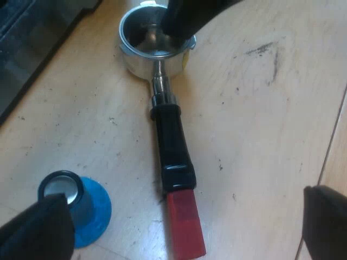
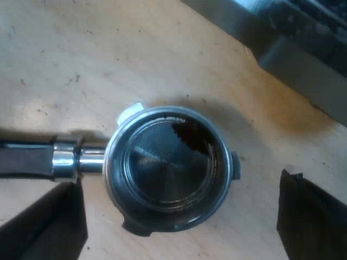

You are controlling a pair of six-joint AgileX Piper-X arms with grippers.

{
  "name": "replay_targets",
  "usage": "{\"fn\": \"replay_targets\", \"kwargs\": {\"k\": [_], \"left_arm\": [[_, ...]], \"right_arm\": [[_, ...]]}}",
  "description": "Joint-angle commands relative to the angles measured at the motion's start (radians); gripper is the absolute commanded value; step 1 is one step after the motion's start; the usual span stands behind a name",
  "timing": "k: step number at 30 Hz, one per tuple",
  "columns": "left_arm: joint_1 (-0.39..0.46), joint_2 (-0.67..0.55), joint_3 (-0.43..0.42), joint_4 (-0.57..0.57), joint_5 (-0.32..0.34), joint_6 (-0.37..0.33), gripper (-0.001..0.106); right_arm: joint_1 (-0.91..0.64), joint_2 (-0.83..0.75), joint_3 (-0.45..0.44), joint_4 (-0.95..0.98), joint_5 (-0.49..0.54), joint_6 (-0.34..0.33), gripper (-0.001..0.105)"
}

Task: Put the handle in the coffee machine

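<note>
- Holder [image 1: 171, 146] lies loose and flat on the bench [image 1: 260, 124], cup end towards the machine [image 2: 303, 49].
- Left gripper [image 1: 181, 197] is spread wide over the red end [image 1: 187, 235], gripping nothing.
- Right gripper [image 2: 179, 181] is open, straddling the cup.
- Blue tamper [image 1: 97, 208] stands just beside the handle.

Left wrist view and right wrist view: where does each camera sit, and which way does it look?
Left wrist view: on the left arm, looking down along the loose metal holder on the wooden table, blue tamper nearby; the open left claw shows, and the right claw over the basket.
Right wrist view: on the right arm, looking straight down into the holder's basket; its open claw shows, a finger each side.
Shared: the holder, the table, the machine edge.
</note>
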Motion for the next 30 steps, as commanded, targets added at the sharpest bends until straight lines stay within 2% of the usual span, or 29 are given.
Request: {"fn": "replay_targets", "kwargs": {"k": [1,17,30], "left_arm": [[-0.004,-0.002,-0.002,-0.004,-0.003,-0.008,0.088],[-0.004,-0.002,-0.002,-0.004,-0.003,-0.008,0.088],[-0.004,-0.002,-0.002,-0.004,-0.003,-0.008,0.088]], "right_arm": [[-0.004,0.02,-0.01,-0.013,-0.022,-0.012,0.074],[-0.004,0.138,-0.01,-0.088,-0.062,0.017,0.074],[-0.024,0.172,-0.01,-0.067,-0.069,0.04,0.074]]}}
